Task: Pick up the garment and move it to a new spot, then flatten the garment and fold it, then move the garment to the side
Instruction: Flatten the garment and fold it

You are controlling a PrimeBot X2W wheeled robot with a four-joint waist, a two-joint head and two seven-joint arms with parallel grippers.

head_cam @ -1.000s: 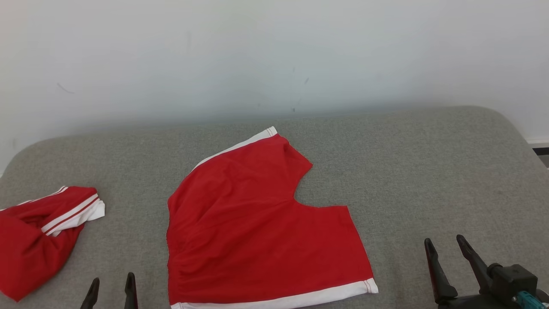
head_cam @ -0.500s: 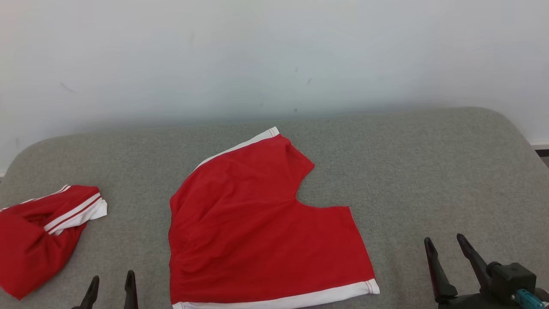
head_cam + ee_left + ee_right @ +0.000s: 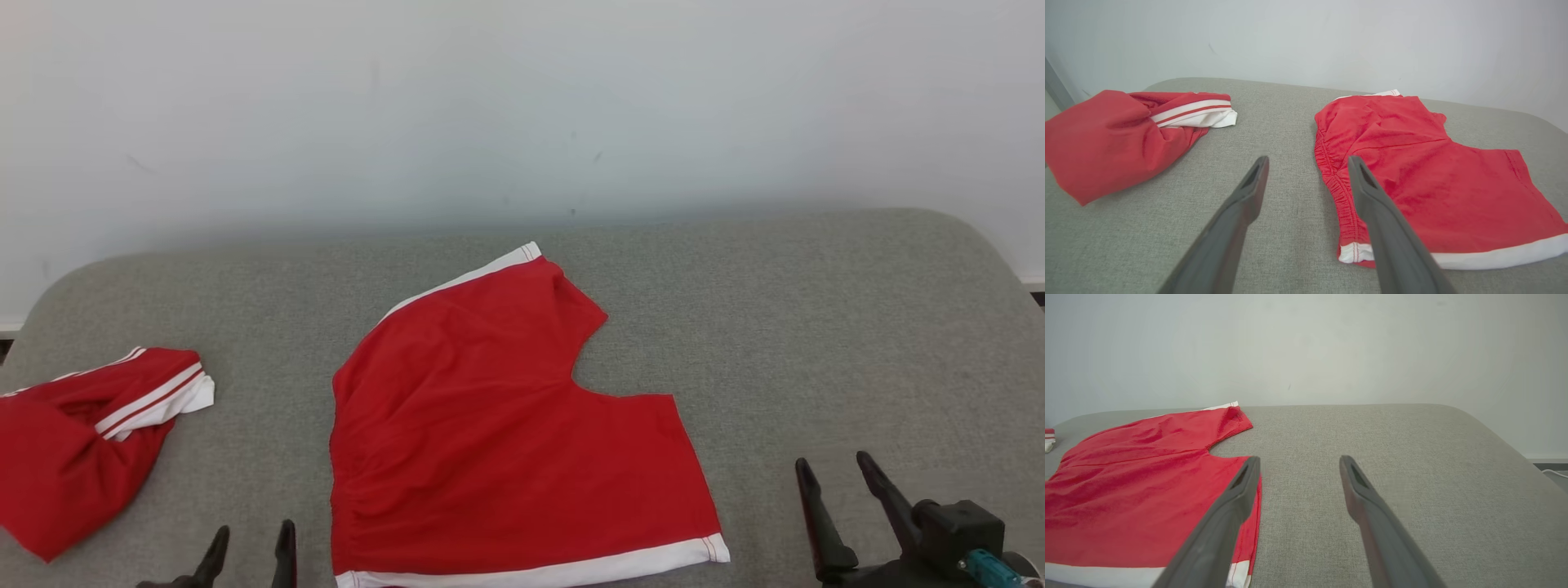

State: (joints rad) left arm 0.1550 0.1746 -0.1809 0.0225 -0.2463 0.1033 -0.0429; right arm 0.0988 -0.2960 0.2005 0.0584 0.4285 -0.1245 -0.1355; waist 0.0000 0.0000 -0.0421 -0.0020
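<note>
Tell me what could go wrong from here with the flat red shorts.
The crumpled red garment lies near the open left pincer and might be grabbed instead of the shorts. The shorts lie flat, so the open right pincer might pinch only one layer.

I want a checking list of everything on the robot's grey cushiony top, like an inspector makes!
Surface: grey padded top, bare around the clothes.
Job's things: red shorts with white trim, spread flat in the middle.
Clutter: bunched red garment with white stripes, at the left.
Grippers: left end effector open, right end effector open, both holding nothing, either side of the shorts.
Cables: pale cable on the floor, far right.
Surroundings: plain white wall behind.
</note>
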